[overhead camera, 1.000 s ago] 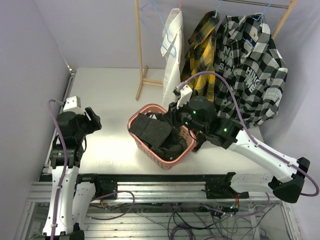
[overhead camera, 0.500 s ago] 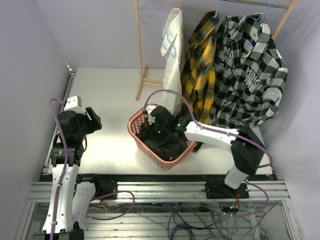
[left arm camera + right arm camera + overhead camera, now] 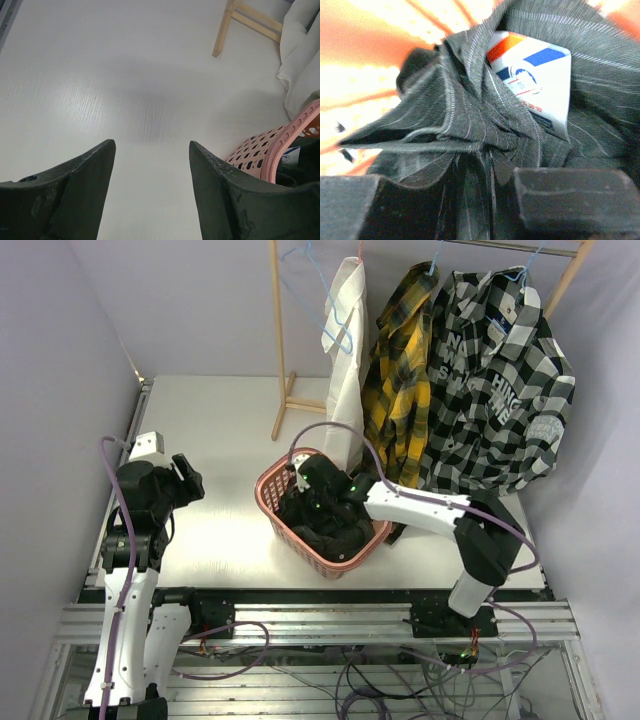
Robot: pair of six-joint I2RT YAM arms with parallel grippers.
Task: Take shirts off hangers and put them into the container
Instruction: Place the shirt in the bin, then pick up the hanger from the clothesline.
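Note:
The dark pinstriped shirt lies bunched in the salmon-pink container. My right gripper reaches down into it, shut on a fold of that shirt; the cloth fills the narrow gap at the gripper, beside a white label. The white shirt, the yellow plaid shirt and the checked shirt hang on the rack. An empty light blue hanger hangs at the rack's left. My left gripper is open over bare table.
The wooden rack's left pole and its foot stand behind the basket. The basket's perforated side and the white shirt's hem show at the right of the left wrist view. Purple walls close in on both sides.
My right arm swung from the basket's right side leftward and down into the basket with the pinstriped shirt, which is now bunched lower inside. The left arm has not moved.

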